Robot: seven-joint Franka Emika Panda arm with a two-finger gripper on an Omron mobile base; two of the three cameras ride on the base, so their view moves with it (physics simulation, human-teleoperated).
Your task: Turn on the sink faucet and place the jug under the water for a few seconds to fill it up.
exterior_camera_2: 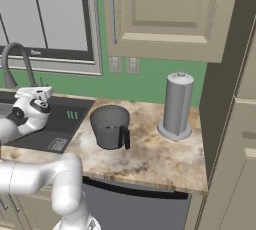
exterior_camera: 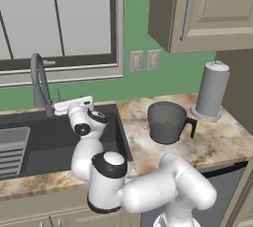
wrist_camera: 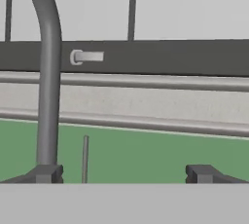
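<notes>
Faucet and open pincer meet at the far edge of the sink, the white arm stretched over the dark basin toward the window. Seen from the hand, the two dark fingertips stand wide apart and grasp nothing; the grey riser stands just above the left one, and a thin upright rod, probably the side lever, stands between them, nearer the left. No water runs from the spout. The jug waits untouched on the marbled surface to the right of the basin, handle turned to the right, near the paper-towel roll.

Risk here lies in the aim: the lever is slim and sits off-centre in the gap, so a closing or sideways push could slip past it or press on the riser instead, leaving the tap shut. A later reach across for the jug could also nudge the roll.
</notes>
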